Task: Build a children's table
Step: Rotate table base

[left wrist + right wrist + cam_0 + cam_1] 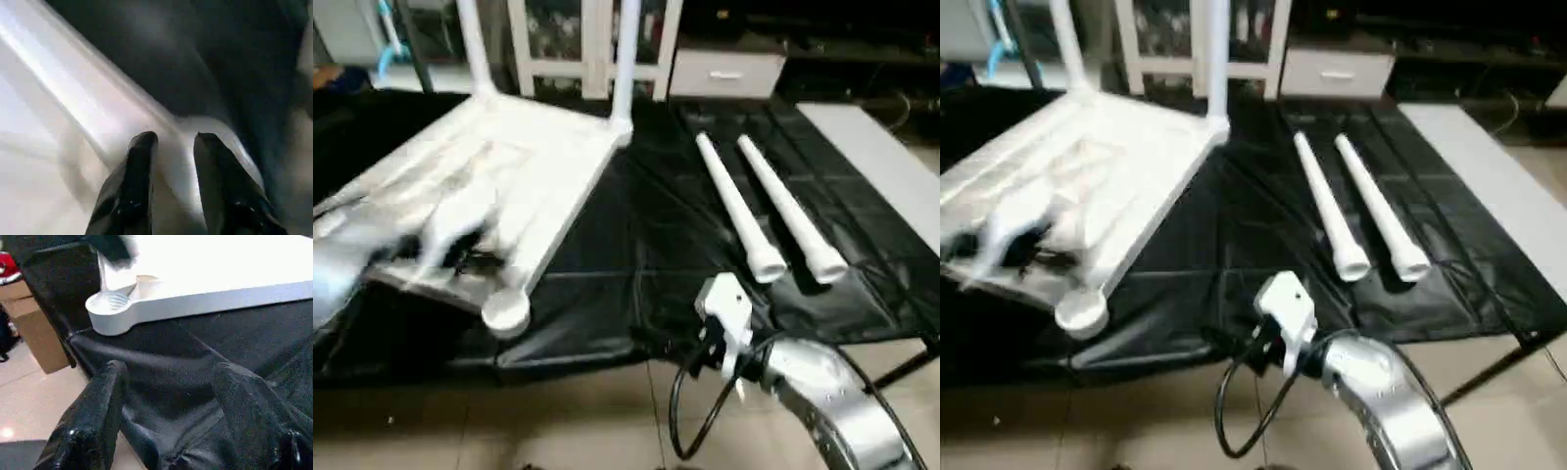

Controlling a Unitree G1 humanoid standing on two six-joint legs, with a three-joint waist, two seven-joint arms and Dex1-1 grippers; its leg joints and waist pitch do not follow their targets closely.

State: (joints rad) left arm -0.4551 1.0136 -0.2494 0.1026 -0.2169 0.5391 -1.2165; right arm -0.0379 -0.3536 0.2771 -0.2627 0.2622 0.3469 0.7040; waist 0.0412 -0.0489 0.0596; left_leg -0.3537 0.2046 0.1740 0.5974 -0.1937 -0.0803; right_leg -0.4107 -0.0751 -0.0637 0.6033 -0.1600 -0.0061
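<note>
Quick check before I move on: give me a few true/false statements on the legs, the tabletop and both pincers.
1. Two legs already stand upright in the tabletop. True.
2. Three loose legs lie on the black cloth. False: two loose legs lie side by side.
3. The right pincer grips a leg. False: it is open and empty above the cloth.
4. The near corner socket is empty. True.
5. The left pincer is over the tabletop. True.
</note>
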